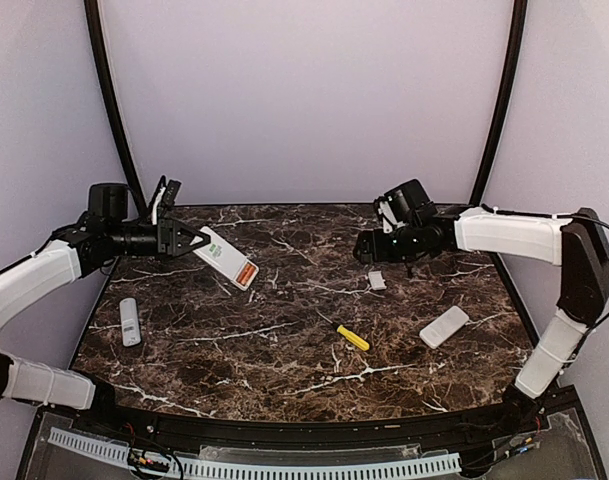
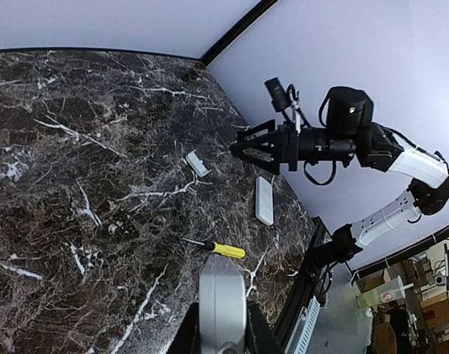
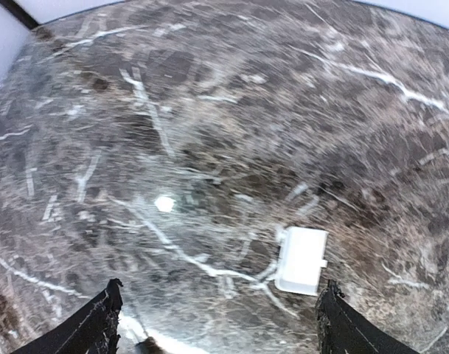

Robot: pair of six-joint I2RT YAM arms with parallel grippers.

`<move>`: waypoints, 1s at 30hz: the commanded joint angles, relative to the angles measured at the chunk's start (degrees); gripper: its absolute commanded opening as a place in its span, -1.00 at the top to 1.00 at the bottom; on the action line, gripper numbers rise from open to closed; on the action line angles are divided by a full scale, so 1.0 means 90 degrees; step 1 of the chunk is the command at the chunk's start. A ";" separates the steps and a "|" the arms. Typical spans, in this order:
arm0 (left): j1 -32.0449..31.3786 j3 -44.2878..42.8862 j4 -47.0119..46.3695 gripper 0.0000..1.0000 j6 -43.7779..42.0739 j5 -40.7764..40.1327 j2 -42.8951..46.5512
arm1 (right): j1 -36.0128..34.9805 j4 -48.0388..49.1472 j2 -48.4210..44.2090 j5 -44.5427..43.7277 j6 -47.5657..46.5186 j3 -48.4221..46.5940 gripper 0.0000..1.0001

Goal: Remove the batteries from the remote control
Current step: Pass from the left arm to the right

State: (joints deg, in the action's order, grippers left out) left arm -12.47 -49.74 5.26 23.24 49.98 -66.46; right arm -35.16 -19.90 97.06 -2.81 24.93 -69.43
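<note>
Batteries (image 1: 245, 274) show only as an orange-red patch at the near right end of the held remote (image 1: 222, 256), which is raised above the far left of the marble table (image 1: 284, 385); how many are seated there I cannot tell. The left gripper (image 1: 198, 240) is closed tight on that remote's other end, with the open bay pointing toward the middle. The right gripper (image 1: 365, 247) hangs over the far right with its jaws spread wide and nothing between them. A second remote (image 1: 130, 321) lies flat near the left edge and a third remote (image 1: 444, 326) lies at the near right. A yellow-handled screwdriver (image 1: 352, 337) rests between them, well apart from both. A small white cover (image 3: 301, 259) lies on the table just under the right gripper. The step now appears to be reaching across for the held remote. The left grip should hold steady until the right closes its jaws on the remote, and only then let go so it doesn't fall.
</note>
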 commanded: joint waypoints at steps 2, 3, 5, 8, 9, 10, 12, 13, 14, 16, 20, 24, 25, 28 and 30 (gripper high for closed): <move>-0.0460 -0.0233 0.0488 1.00 -0.0317 0.0004 -0.0380 | -0.0713 0.0813 -0.0649 0.0809 -0.0840 0.0157 -0.79; -0.0514 -0.0249 0.0509 1.00 -0.0327 0.0028 -0.0490 | -0.0861 0.0889 -0.0710 0.0871 -0.0882 0.0167 -0.80; -0.0645 -0.0289 0.0492 1.00 -0.0251 0.0131 -0.0653 | -0.1195 0.1041 -0.0812 0.0910 -0.0919 0.0170 -0.84; -0.0815 -0.0362 0.0392 1.00 -0.0066 0.0385 -0.0973 | -0.1577 0.1069 -0.0812 0.0856 -0.0925 0.0018 -0.97; -0.0853 -0.0433 0.0392 1.00 0.0014 0.0448 -0.1042 | -0.1673 0.1087 -0.0772 0.0874 -0.0923 -0.0048 -0.97; -0.0934 -0.0476 0.0424 1.00 0.0049 0.0552 -0.1183 | -0.1775 0.1116 -0.0720 0.0915 -0.0924 -0.0116 -0.97; -0.1076 -0.0609 0.0503 1.00 0.0116 0.0644 -0.1361 | -0.1953 0.1183 -0.0566 0.1013 -0.0940 -0.0242 -0.97; -0.1115 -0.0702 0.0545 1.00 0.0140 0.0656 -0.1417 | -0.2048 0.1181 -0.0460 0.1024 -0.0972 -0.0324 -0.97; -0.1193 -0.0747 0.0641 1.00 0.0151 0.0655 -0.1525 | -0.2140 0.1177 -0.0359 0.1025 -0.0998 -0.0414 -0.97; -0.1248 -0.0882 0.0791 1.00 0.0172 0.0649 -0.1679 | -0.2310 0.1158 -0.0146 0.1010 -0.1077 -0.0582 -0.97; -0.1261 -0.1074 0.1061 1.00 0.0105 0.0628 -0.1979 | -0.2505 0.1223 0.0133 0.1095 -0.1092 -0.0800 -0.97; -0.1261 -0.1227 0.1149 1.00 0.0004 0.0752 -0.2201 | -0.2664 0.1212 0.0424 0.1058 -0.1095 -0.1006 -0.97; -0.1268 -0.1270 0.1151 1.00 -0.0020 0.0823 -0.2228 | -0.2696 0.1185 0.0510 0.1025 -0.1099 -0.1072 -0.97; -0.1271 -0.1352 0.1178 1.00 -0.0087 0.0881 -0.2384 | -0.2840 0.1099 0.0741 0.0920 -0.1108 -0.1288 -0.97; -0.1271 -0.1375 0.1182 1.00 -0.0137 0.0923 -0.2454 | -0.2924 0.0989 0.0925 0.0746 -0.1095 -0.1471 -0.97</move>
State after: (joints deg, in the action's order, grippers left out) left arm -23.79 -60.01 14.50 23.68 55.22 -88.09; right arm -59.66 -10.63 102.87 6.15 15.46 -79.11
